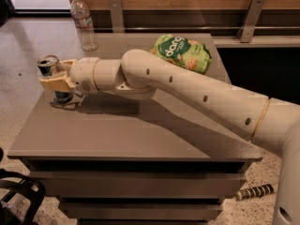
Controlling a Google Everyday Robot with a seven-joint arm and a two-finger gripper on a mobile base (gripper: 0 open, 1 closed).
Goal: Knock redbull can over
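Pincer [55,77] at the redbull can [48,63]
The pincer is touching the can's side as it stands on the counter [140,130]; the pincer is closing on it.

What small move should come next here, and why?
Probably finish closing the gripper on the can, in order to tip it. The can stands upright near the left edge of the table, and the gripper is right at it at mid height.

Tan gripper [55,75] at the tip; behind its jaws, a cream tubular arm [187,86], dark screw holes, tan rings
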